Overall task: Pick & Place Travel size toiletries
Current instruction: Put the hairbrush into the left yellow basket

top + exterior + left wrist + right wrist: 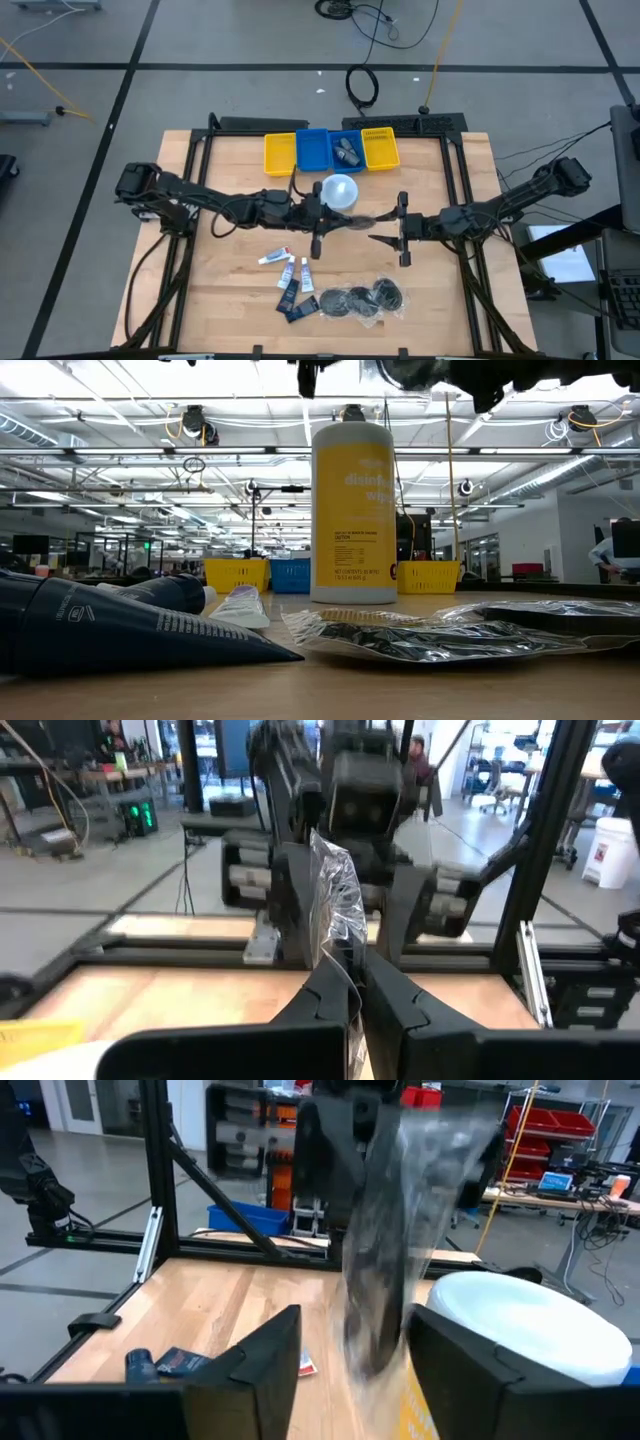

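Wooden desk [240, 290] seen from above, both dark arms reaching in from the sides and meeting near its middle. Left arm stretched level from the left edge, wrist just beside the yellow cup with its pale lid [339, 190]. Right arm stretched from the right edge, bent a little at the elbow (forearm running roughly along the desk).

Left gripper [322, 222] pressed together on a clear plastic packet [362, 217], held off the desk in the gap between the two arms; in the left wrist view, crinkled packet [335, 910] standing up out of the nipped fingers [325, 1005]. Right gripper [392, 224] spread wide, just beside the packet's far end; in the right wrist view, dark packet [385, 1270] hanging between the parted fingers [265, 1355], touching or not cannot be told.

Row of bins along the far edge of the desk: yellow bin [279, 153], blue bin [311, 149], second blue bin [347, 150] with grey items inside, second yellow bin [380, 148].

Remaining toiletries grouped at the near side of the desk: round dark packets in clear wrap [363, 298] to the right, dark sachets [293, 301] just beside them, small white tubes [283, 258] a little farther in. Low view: sachets [120, 625] and wrapped packets [440, 635] lying flat in front of the cup [353, 510].
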Action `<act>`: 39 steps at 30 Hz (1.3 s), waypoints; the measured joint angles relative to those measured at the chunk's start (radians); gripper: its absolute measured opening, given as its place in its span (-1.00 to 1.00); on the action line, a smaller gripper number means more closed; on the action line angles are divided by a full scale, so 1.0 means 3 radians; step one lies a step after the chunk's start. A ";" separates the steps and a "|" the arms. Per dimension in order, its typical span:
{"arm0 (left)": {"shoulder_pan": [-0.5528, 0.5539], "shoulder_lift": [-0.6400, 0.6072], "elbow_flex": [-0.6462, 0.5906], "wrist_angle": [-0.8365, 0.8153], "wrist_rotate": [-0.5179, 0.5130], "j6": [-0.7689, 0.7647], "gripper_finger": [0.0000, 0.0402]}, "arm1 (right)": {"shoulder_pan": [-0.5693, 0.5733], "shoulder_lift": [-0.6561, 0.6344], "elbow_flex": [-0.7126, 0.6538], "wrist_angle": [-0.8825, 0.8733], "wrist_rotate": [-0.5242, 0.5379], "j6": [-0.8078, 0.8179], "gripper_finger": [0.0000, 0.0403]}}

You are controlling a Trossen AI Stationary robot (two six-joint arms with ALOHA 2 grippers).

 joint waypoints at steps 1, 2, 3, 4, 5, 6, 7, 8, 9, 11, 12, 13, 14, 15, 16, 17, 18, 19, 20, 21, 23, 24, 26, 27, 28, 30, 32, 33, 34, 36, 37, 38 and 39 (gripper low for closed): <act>-0.0001 -0.0036 0.0002 -0.0017 -0.0032 0.0025 -0.99 | 0.0000 -0.0002 0.0000 -0.0025 0.0001 0.0000 -0.08; -0.0001 -0.0084 0.0003 -0.0083 -0.0082 0.0052 -0.99 | 0.0000 -0.0004 0.0000 -0.0045 0.0000 0.0000 -0.05; -0.0002 -0.0132 0.0003 -0.0157 -0.0145 0.0076 -0.99 | 0.0001 -0.0005 0.0000 -0.0046 0.0001 0.0000 -0.03; -0.0001 -0.0168 0.0003 -0.0211 -0.0201 0.0102 -0.99 | 0.0000 -0.0007 0.0000 -0.0043 0.0002 0.0004 -0.02; -0.0001 -0.0208 0.0003 -0.0263 -0.0251 0.0129 -0.99 | 0.0000 -0.0009 0.0000 -0.0050 0.0005 0.0022 -0.01; -0.0001 -0.0262 0.0003 -0.0347 -0.0315 0.0158 -0.99 | 0.0000 -0.0009 0.0000 -0.0059 0.0005 0.0041 0.00; -0.0001 -0.0317 0.0003 -0.0422 -0.0381 0.0181 -0.99 | 0.0000 -0.0009 0.0000 -0.0064 0.0005 0.0059 0.01; -0.0001 -0.0373 0.0003 -0.0462 -0.0433 0.0200 -0.99 | 0.0000 -0.0009 0.0000 -0.0067 0.0003 0.0073 0.01; -0.0001 -0.0421 0.0003 -0.0498 -0.0484 0.0229 -0.99 | 0.0001 -0.0009 0.0000 -0.0075 0.0001 0.0087 0.01; -0.0001 -0.0538 0.0004 -0.0650 -0.0596 0.0288 -0.99 | 0.0001 -0.0009 0.0000 -0.0099 0.0000 0.0108 0.01; -0.0001 -0.0578 0.0003 -0.0701 -0.0655 0.0318 -0.99 | 0.0001 -0.0009 0.0000 -0.0112 0.0001 0.0123 0.00; -0.0001 -0.0622 0.0004 -0.0731 -0.0709 0.0340 -0.99 | 0.0001 -0.0009 0.0000 -0.0115 0.0001 0.0134 0.00; -0.0001 -0.0672 0.0004 -0.0814 -0.0808 0.0360 -0.99 | 0.0001 -0.0009 0.0000 -0.0115 0.0001 0.0148 0.00; -0.0001 -0.0712 0.0004 -0.0894 -0.0948 0.0398 -0.99 | 0.0001 -0.0009 0.0000 -0.0114 0.0002 0.0159 0.00; -0.0002 -0.0747 0.0004 -0.0954 -0.1102 0.0430 -0.99 | 0.0001 -0.0009 0.0000 -0.0115 0.0002 0.0169 0.01; -0.0001 -0.0776 0.0004 -0.1063 -0.1287 0.0455 -0.99 | 0.0001 -0.0009 0.0000 -0.0126 0.0001 0.0177 0.01; 0.0005 -0.0800 0.0004 -0.1181 -0.1503 0.0465 -0.99 | 0.0001 -0.0009 0.0000 -0.0130 0.0001 0.0177 0.01; 0.0011 -0.0813 0.0004 -0.1289 -0.1693 0.0464 -0.99 | 0.0001 -0.0009 0.0000 -0.0131 0.0001 0.0178 0.01; 0.0022 -0.0823 0.0004 -0.1413 -0.1848 0.0451 -0.99 | 0.0001 -0.0009 0.0000 -0.0135 0.0001 0.0178 0.01; 0.0042 -0.0837 0.0004 -0.1539 -0.1972 0.0412 -0.99 | 0.0001 -0.0009 0.0000 -0.0136 0.0002 0.0184 0.00; 0.0097 -0.0847 0.0004 -0.1733 -0.2120 0.0288 -0.99 | 0.0001 -0.0009 0.0000 -0.0135 0.0001 0.0212 -0.01; 0.0132 -0.0849 0.0004 -0.1825 -0.2157 0.0224 -0.99 | 0.0001 -0.0009 0.0000 -0.0135 0.0001 0.0215 -0.01; 0.0217 -0.0846 0.0003 -0.2019 -0.2200 0.0099 -0.99 | 0.0001 -0.0009 0.0000 -0.0134 0.0001 0.0216 -0.01; 0.0263 -0.0845 0.0003 -0.2103 -0.2203 0.0042 -0.99 | 0.0001 -0.0009 0.0000 -0.0135 0.0001 0.0215 -0.01; 0.0320 -0.0845 0.0003 -0.2182 -0.2204 -0.0015 -0.99 | 0.0001 -0.0009 0.0000 -0.0136 0.0001 0.0216 0.00; 0.0422 -0.0846 0.0003 -0.2336 -0.2212 -0.0131 -0.99 | 0.0001 -0.0009 0.0000 -0.0134 0.0001 0.0216 0.01; 0.0524 -0.0846 0.0003 -0.2505 -0.2226 -0.0220 -0.99 | 0.0001 -0.0009 0.0000 -0.0135 0.0001 0.0216 0.01; 0.0571 -0.0846 0.0003 -0.2573 -0.2226 -0.0258 -0.99 | 0.0001 -0.0009 0.0000 -0.0135 0.0001 0.0216 0.01; 0.0623 -0.0846 0.0003 -0.2631 -0.2229 -0.0302 -0.99 | 0.0001 -0.0009 0.0000 -0.0135 0.0001 0.0216 0.01; 0.0721 -0.0846 0.0003 -0.2744 -0.2227 -0.0399 -0.99 | 0.0001 -0.0009 0.0000 -0.0135 0.0001 0.0216 0.01; 0.0769 -0.0846 0.0003 -0.2810 -0.2227 -0.0446 -0.99 | 0.0001 -0.0009 0.0000 -0.0135 0.0001 0.0216 0.01; 0.0816 -0.0846 0.0003 -0.2873 -0.2227 -0.0498 -0.99 | 0.0001 -0.0009 0.0000 -0.0135 0.0001 0.0216 0.01; 0.0861 -0.0846 0.0002 -0.2933 -0.2227 -0.0558 -0.99 | 0.0001 -0.0009 0.0000 -0.0135 0.0001 0.0216 0.01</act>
